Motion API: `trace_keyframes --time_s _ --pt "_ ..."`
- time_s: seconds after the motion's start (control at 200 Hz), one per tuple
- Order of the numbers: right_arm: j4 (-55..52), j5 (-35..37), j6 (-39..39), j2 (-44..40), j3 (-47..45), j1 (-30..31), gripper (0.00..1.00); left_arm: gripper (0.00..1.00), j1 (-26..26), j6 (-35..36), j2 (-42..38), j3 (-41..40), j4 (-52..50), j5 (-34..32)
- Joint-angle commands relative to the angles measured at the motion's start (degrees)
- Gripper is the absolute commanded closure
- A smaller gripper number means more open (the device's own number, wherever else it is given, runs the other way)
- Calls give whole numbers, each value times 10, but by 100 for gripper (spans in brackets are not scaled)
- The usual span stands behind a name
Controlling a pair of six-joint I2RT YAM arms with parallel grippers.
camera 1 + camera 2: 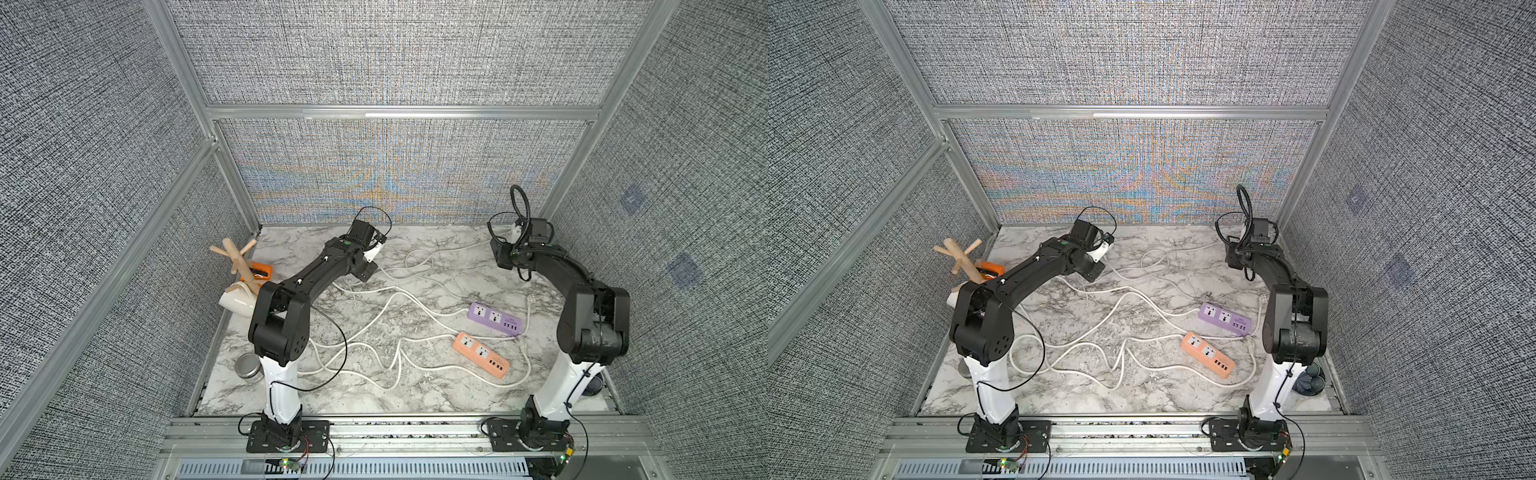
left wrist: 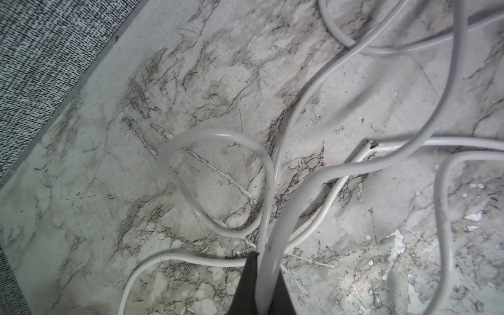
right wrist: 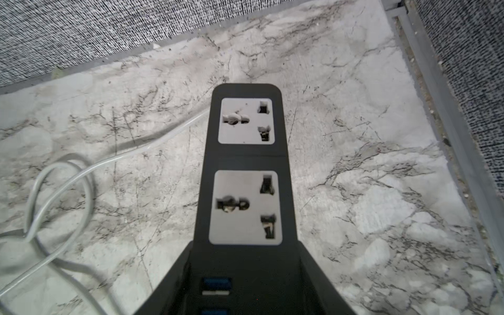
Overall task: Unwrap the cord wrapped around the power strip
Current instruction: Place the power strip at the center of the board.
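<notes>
Nearer than the black power strip [image 3: 245, 157], an orange strip [image 1: 480, 354] and a purple strip [image 1: 494, 318] lie on the worktop [image 1: 374, 399]. The right fingers [image 3: 171, 289] clamp the black one. Far to its left, the left fingers [image 2: 246, 283] pinch the white cord [image 2: 354, 165]. Pulling could knot its crossed loops.

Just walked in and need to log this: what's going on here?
The right gripper holds a black power strip by its USB end, near the table's far right corner. The left gripper is shut on a white cord. No cord wraps the strip's visible face. A purple strip and an orange strip lie on the table.
</notes>
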Motion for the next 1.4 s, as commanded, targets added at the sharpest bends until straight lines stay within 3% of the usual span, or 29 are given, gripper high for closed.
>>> trace_keyframes --time_s 0.0,0.275,0.355,0.591,0.731,0.941,1.066,1.391 --pt "60 12 13 21 3 1 100 100 1 -17 -11 -13 26 38" --pt "33 -4 23 97 64 10 100 100 -1 -25 -23 -42 39 69" --pt "26 -3 29 105 75 12 96 99 -2 -26 -24 -44 39 72" --pt "-22 -13 31 135 107 12 67 96 -2 -33 -24 -48 48 29" --pt "-31 -15 26 131 107 11 46 96 -1 -34 -19 -43 44 37" --pt "-46 -16 18 100 105 11 23 96 -2 -41 -21 -48 58 40" --pt "-65 -9 18 70 91 12 21 96 -2 -46 -20 -48 60 40" --pt "-49 -2 96 -113 -147 83 28 96 -2 -71 -23 -50 73 53"
